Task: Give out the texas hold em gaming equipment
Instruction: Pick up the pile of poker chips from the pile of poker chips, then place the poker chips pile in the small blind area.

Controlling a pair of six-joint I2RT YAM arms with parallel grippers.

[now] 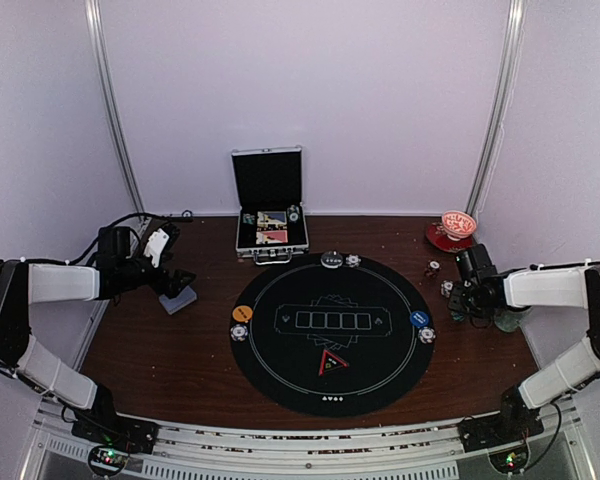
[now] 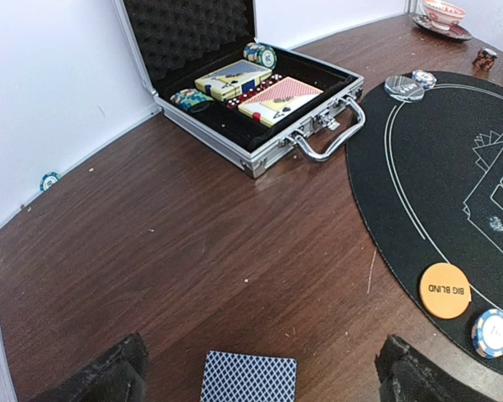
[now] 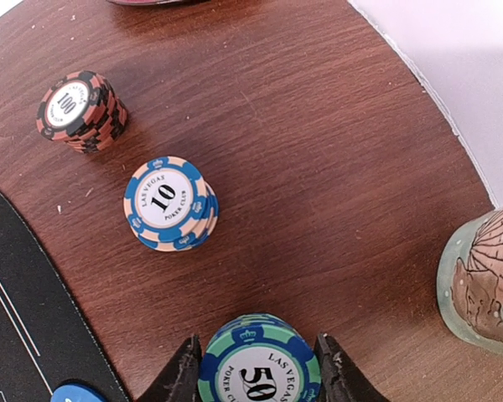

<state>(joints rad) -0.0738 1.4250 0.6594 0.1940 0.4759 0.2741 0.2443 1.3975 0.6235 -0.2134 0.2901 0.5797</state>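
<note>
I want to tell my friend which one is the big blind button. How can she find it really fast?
Find the big round black mat in the middle of the brown table, then look at its left edge. The orange disc lies flat there, right beside a blue-and-white chip. It is the only orange piece, plain with no stripes, and it says BIG BLIND on top.

The table (image 2: 193, 251) is grained wood, the case (image 2: 268, 155) shiny metal, the chips (image 3: 165, 201) smooth.
</note>
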